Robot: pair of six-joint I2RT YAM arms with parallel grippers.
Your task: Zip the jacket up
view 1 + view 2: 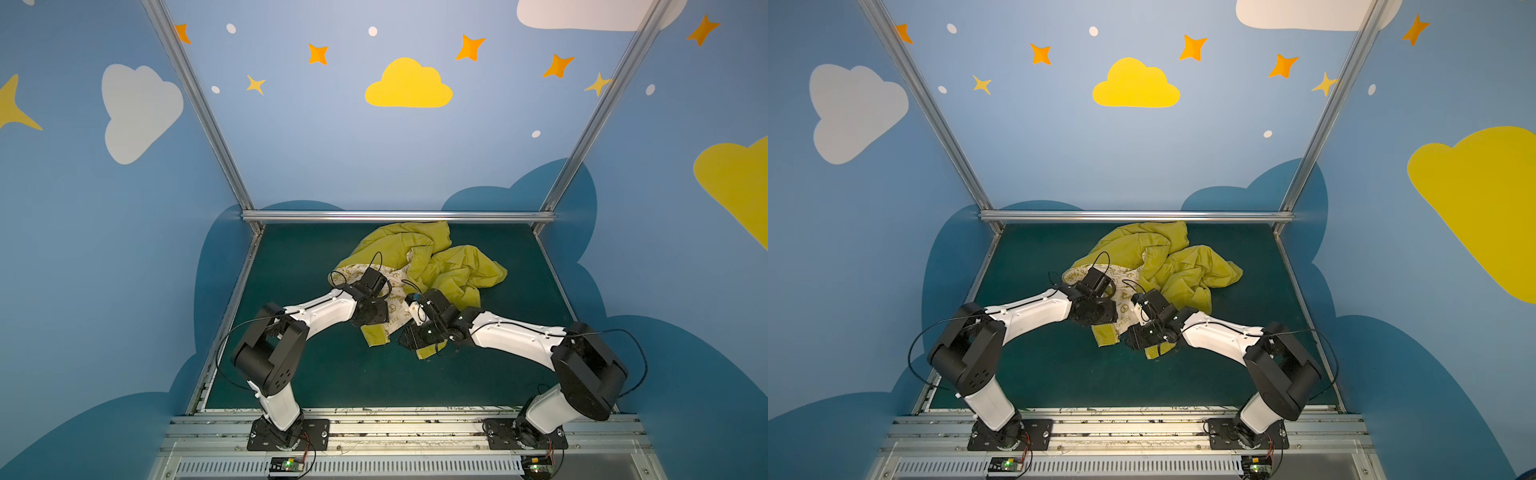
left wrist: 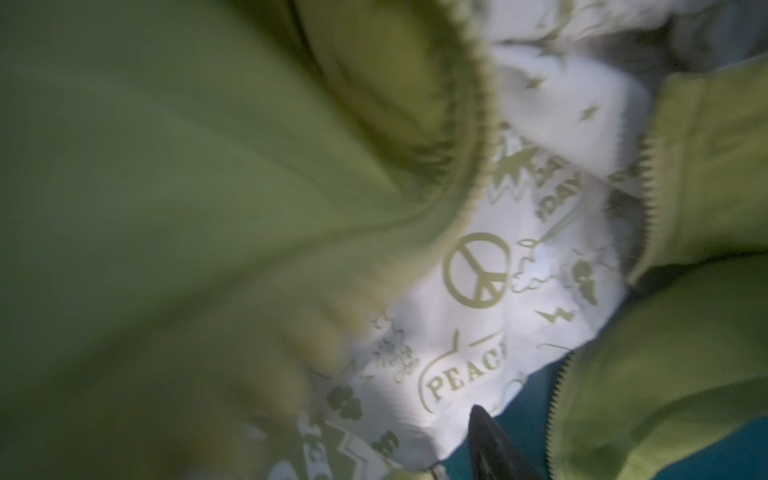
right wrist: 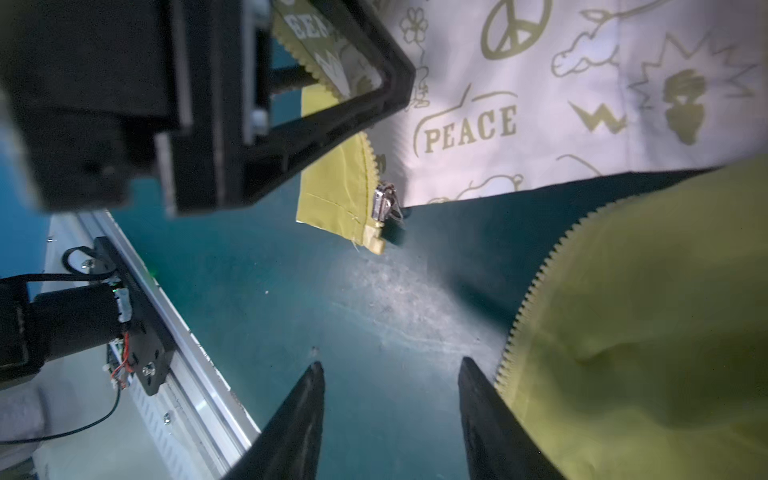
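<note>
The mustard-yellow jacket (image 1: 440,257) (image 1: 1177,262) lies crumpled and unzipped on the green mat, its cream peace-sign lining (image 3: 540,104) showing. My left gripper (image 1: 374,322) (image 1: 1100,318) points down onto the left front panel. In the left wrist view one black finger (image 2: 494,449) shows bare beside the lining edge, and yellow cloth (image 2: 166,187) hides its partner. The metal zipper slider (image 3: 384,203) sits at that panel's bottom corner. My right gripper (image 3: 390,370) (image 1: 409,338) is open over bare mat. One of its fingers is next to the right panel's zipper teeth (image 3: 536,286).
The green mat (image 1: 332,374) is ringed by aluminium rails: a back bar (image 1: 399,216) and a front rail (image 1: 407,419) that carries both arm bases. The left arm's black wrist housing (image 3: 124,83) hangs close over the right wrist camera. Blue painted walls stand on three sides.
</note>
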